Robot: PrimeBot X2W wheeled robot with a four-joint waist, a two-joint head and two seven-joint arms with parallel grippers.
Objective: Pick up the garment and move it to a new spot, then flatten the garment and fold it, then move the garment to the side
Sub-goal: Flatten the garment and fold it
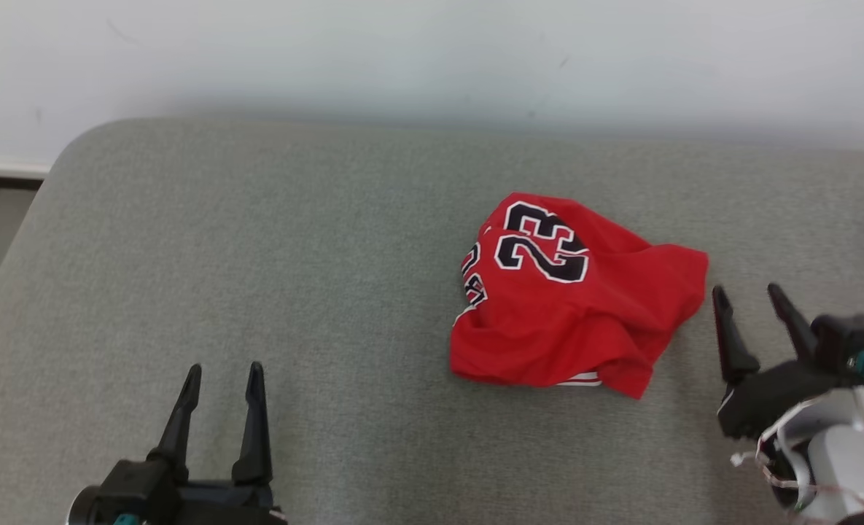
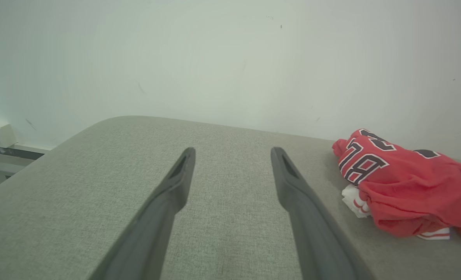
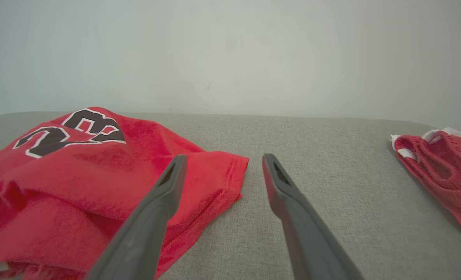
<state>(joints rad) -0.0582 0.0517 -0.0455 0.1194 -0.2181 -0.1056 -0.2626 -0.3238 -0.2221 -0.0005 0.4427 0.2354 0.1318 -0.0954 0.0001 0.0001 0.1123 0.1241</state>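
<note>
Two pairs of jaws are standing apart, empty — the right pair hovering just beside the crumpled red jersey point(image 1: 570, 306) lying on the grey table point(image 1: 257, 240), likely lining up to lift it.

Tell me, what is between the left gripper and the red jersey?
Nothing. The head view shows bare grey fabric surface between the left gripper and the red jersey.
</note>
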